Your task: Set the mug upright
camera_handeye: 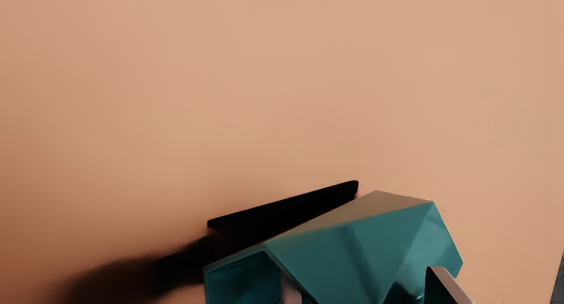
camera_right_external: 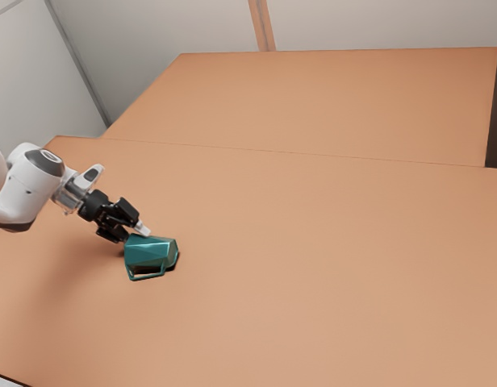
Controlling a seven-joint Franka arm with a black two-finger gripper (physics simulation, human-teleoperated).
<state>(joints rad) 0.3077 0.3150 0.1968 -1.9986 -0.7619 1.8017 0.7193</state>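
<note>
**Hand (camera_right_external: 133,234) spread at a mug (camera_right_external: 145,251) lying on its side**

The hand is at the mug, angled downward, its two fingers standing apart. In the wrist view the hand (camera_handeye: 368,288) has one fingertip (camera_handeye: 291,291) at the mug's dark, hollow-looking end and the other fingertip (camera_handeye: 449,283) by its faceted outer side. Whether either finger touches the mug, I cannot tell.

The mug, teal and faceted, lies tipped over on the orange-brown table (camera_right_external: 313,282), not upright. Its handle (camera_right_external: 144,278) juts from the side facing the exterior view's bottom edge. A dark shadow (camera_handeye: 264,216) falls on the table just beside the mug, blurring as it spreads away.

The white arm (camera_right_external: 27,189) comes in from the exterior view's left, and the black hand at its end meets the mug in the left part of that view. Beyond the table is a second surface (camera_right_external: 337,97) of the same orange-brown, and behind that a pale wall (camera_right_external: 168,32) with a brown strip (camera_right_external: 263,24) running up it.
</note>
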